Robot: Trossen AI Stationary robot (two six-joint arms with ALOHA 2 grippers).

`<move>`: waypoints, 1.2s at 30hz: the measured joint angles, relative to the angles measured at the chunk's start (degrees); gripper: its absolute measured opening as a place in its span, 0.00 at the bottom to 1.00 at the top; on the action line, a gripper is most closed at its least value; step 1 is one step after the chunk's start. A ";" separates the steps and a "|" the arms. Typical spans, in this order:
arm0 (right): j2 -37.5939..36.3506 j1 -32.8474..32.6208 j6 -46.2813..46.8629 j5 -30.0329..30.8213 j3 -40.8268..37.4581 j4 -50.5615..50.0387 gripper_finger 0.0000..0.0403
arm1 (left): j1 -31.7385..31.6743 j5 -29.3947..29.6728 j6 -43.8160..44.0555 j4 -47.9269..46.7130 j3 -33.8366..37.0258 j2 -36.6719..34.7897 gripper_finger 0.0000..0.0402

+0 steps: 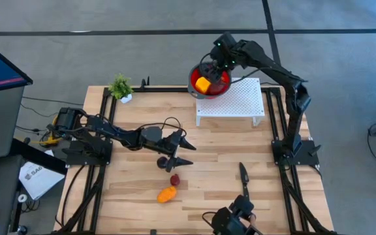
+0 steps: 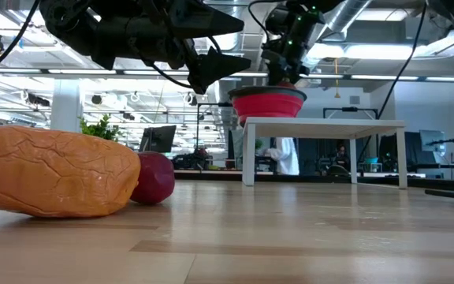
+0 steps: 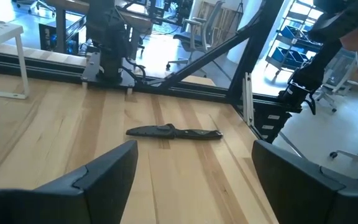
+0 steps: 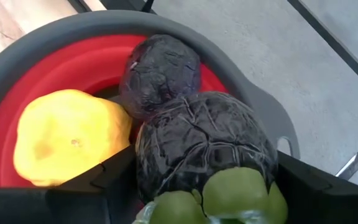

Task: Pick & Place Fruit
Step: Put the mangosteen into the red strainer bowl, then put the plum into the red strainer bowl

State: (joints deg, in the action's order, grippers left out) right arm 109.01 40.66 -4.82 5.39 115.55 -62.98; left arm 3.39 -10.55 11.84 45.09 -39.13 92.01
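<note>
The red bowl with a grey rim (image 1: 195,89) stands on the left far corner of the white rack (image 1: 237,101). In it lie a yellow fruit (image 4: 67,134) and a purple-black one (image 4: 160,71). My right gripper (image 4: 204,190) hangs over the bowl, part open around another purple-black fruit with a green cap (image 4: 197,149). A dark red fruit (image 1: 175,179) and an orange fruit (image 1: 167,194) lie on the table near its front. My left gripper (image 1: 190,154) hovers open just beyond them, above the table's middle. The other fruits are out of view. My right gripper has the purple-black fruit between its two fingers (image 4: 107,180), one on each flank just below the green cap (image 4: 238,193). The fingers come from above, pointing down into the bowl. The cap faces up. The fruit touches the other purple-black fruit; whether it rests on the bowl's floor is hidden.
A black-handled knife (image 1: 243,175) lies on the table's right near part, ahead of my left gripper in the left wrist view (image 3: 173,131). A small potted plant (image 1: 120,87) stands at the far left corner. Another device (image 1: 234,219) sits at the near edge.
</note>
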 joint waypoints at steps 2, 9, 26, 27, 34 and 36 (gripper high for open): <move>0.00 -0.04 -0.06 -0.02 0.00 0.00 0.69 | -0.02 0.00 0.00 0.01 0.00 0.00 0.77; 0.00 0.02 0.20 0.04 0.00 0.41 0.82 | -0.04 0.00 0.02 -0.01 0.00 0.00 0.77; -15.31 -13.22 -4.19 2.19 -6.50 4.00 0.72 | 2.05 -0.02 -0.06 -0.13 0.02 0.02 0.77; -17.13 -15.47 -4.19 2.19 -9.26 5.36 0.72 | 2.41 0.00 -0.68 -0.79 0.02 -0.25 0.77; -31.34 -34.33 1.05 8.13 -39.83 25.28 0.71 | 7.29 13.28 -3.47 -28.16 0.02 -11.32 0.77; -34.62 -39.99 4.04 11.30 -49.62 34.44 0.71 | 9.98 19.97 -3.04 -37.70 0.02 -15.27 0.77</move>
State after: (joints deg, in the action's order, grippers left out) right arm 74.39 0.67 -0.78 16.69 65.93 -28.54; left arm 13.37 9.42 8.80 7.39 -39.11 76.74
